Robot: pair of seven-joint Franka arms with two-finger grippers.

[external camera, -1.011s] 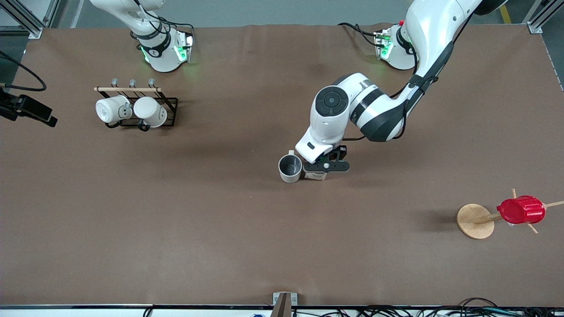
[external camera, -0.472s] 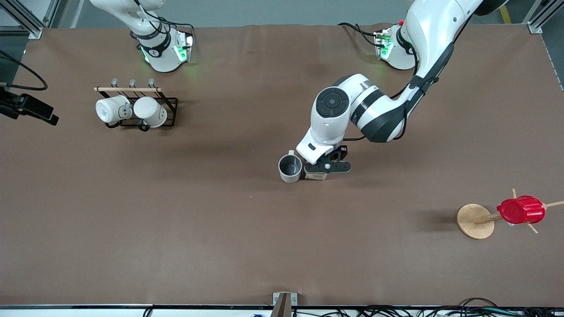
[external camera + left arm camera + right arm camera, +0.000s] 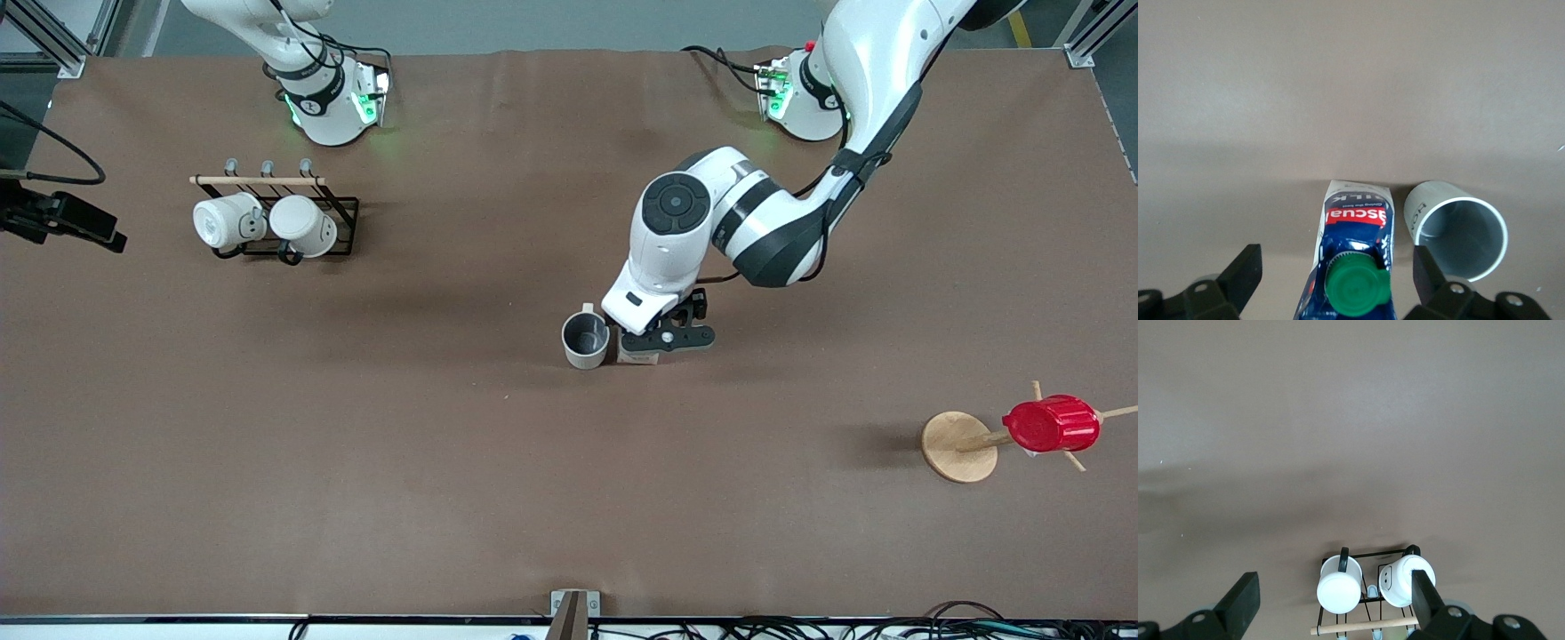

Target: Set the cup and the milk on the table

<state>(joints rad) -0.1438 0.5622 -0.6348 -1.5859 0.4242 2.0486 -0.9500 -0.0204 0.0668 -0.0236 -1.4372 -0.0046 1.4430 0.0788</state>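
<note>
The milk (image 3: pixel 638 357) stands upright on the brown table (image 3: pixel 356 462), touching or almost touching the cup (image 3: pixel 586 340), which stands mouth up beside it toward the right arm's end. My left gripper (image 3: pixel 667 340) is open just above the milk, its fingers apart from it. In the left wrist view the green cap and blue carton of the milk (image 3: pixel 1355 260) sit between the spread fingers of the left gripper (image 3: pixel 1336 270), with the cup (image 3: pixel 1458 230) next to them. My right gripper (image 3: pixel 1333 593) is open and empty, high over the mug rack.
A black wire rack (image 3: pixel 342 213) with two whiter mugs (image 3: pixel 302 225) stands near the right arm's base. A red ribbed cup (image 3: pixel 1051 424) hangs on a wooden peg stand (image 3: pixel 956 446) toward the left arm's end.
My left gripper has risen slightly over the milk. The milk and cup have stayed put.
</note>
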